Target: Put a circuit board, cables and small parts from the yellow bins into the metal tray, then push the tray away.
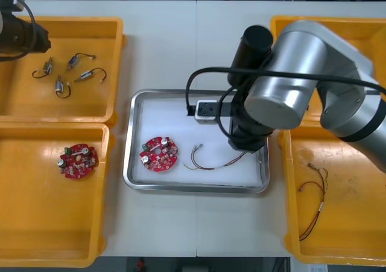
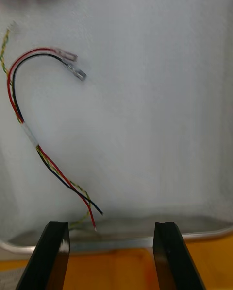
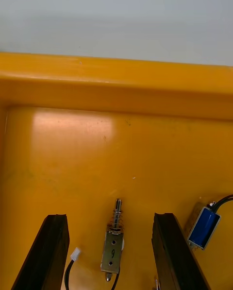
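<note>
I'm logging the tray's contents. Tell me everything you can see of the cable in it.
The cable is a bundle of red, black and twisted yellow-green wires, bound midway by a pale band. One end carries two metal terminals; the other is loose strands. It lies in a curve on the white floor of the metal tray, apart from the circuit board, untouched by the open right end effector.

Electronics workshop or lab: light table (image 1: 163, 43), 4 yellow bins (image 1: 36, 224) of parts, metal tray (image 1: 193, 188)

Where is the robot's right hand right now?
In the front view, the right hand hangs open over the right edge of the tray, by the cable, right of the red board.
</note>
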`<move>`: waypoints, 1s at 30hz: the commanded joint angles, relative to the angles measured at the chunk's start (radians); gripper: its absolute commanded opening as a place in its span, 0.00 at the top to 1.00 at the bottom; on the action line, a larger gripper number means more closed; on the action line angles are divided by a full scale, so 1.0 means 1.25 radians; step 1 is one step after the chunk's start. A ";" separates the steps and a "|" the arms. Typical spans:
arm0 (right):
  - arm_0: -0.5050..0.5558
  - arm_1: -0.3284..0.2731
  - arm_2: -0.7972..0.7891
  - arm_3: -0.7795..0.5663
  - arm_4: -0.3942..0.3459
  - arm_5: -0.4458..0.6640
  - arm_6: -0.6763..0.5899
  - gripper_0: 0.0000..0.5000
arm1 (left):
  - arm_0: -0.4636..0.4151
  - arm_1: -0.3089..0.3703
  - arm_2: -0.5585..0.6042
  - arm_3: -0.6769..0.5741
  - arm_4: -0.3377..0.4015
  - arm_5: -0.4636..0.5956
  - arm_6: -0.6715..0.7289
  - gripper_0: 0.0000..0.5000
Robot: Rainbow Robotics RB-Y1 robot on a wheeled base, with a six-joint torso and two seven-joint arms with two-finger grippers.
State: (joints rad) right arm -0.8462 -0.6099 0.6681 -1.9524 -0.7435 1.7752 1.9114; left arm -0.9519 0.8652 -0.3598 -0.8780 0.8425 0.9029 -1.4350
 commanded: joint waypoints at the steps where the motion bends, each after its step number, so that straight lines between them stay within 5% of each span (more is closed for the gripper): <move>1: 0.023 -0.064 -0.118 -0.051 -0.037 0.040 -0.014 0.00 | -0.043 -0.009 -0.032 0.013 -0.003 -0.015 -0.041 0.00; 11: 0.165 -0.124 -0.410 -0.095 -0.128 0.079 -0.015 0.00 | -0.032 -0.025 -0.041 0.026 -0.005 -0.023 -0.042 0.00; 20: 0.240 -0.167 -0.545 -0.107 -0.075 0.116 -0.016 0.00 | -0.034 -0.031 -0.093 0.037 -0.006 -0.045 -0.035 0.00; 30: 0.252 -0.183 -0.554 -0.070 0.027 0.051 -0.005 0.00 | -0.032 -0.031 -0.093 0.054 -0.013 -0.045 -0.042 0.00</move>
State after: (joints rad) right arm -0.5344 -0.8051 0.0066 -2.0491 -0.7224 1.8569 1.9095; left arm -0.9520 0.8325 -0.4737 -0.8190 0.8403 0.8586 -1.4350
